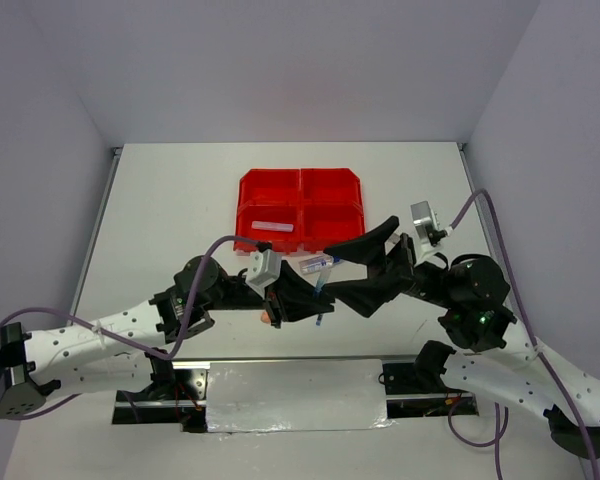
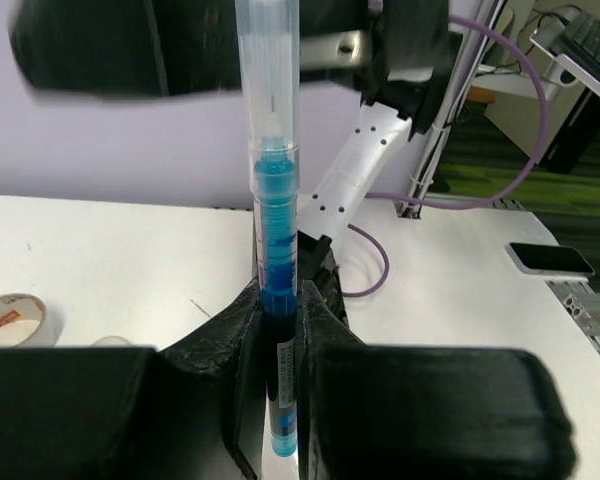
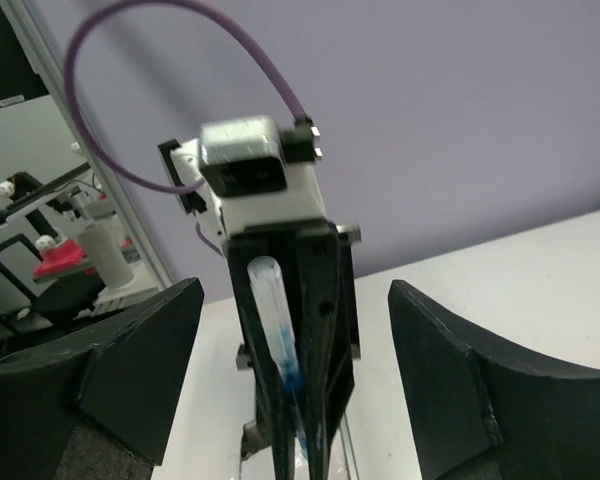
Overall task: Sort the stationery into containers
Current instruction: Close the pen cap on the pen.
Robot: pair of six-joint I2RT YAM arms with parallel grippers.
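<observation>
Arm bases sit at bottom of the top view, both arms reaching in twd mid-frame. Left pincer (image 1: 310,297) holds a blue pen (image 1: 318,266) just below the red bins (image 1: 248,205), off the tabletop (image 1: 160,200). Right pincer (image 1: 340,270) faces it from the right w/ jaws spread either side of the pen's upper end. Looks like a hand-off setup: the pen is held out so the other arm can take it, prob. because the right arm is better placed for the target bin. One pale strip (image 1: 272,226) lies in the lower-left compartment; too small to say what it is.

Left wrist view: own fingers (image 2: 230,340) fill the bottom of frame, clamped on the pen's lower barrel. The pen (image 2: 277,200) stands upright, so most of the clear shaft is exposed above the grip, i.e. free length for a 2nd grasp. Blurred dark shapes at top are the right arm's jaws. A tape roll (image 2: 12,318) lies on the tabletop at left edge, not yet sorted.

Right wrist view: own fingers (image 3: 130,380) are wide apart at lower left and lower right, nothing touching them. Pen tip (image 3: 270,300) and left wrist cam housing (image 3: 250,170) sit centred in the gap, further off. No contact yet, so the pen isn't in any bin; my read is the right jaws need to advance and close before the left lets go, else it drops.
</observation>
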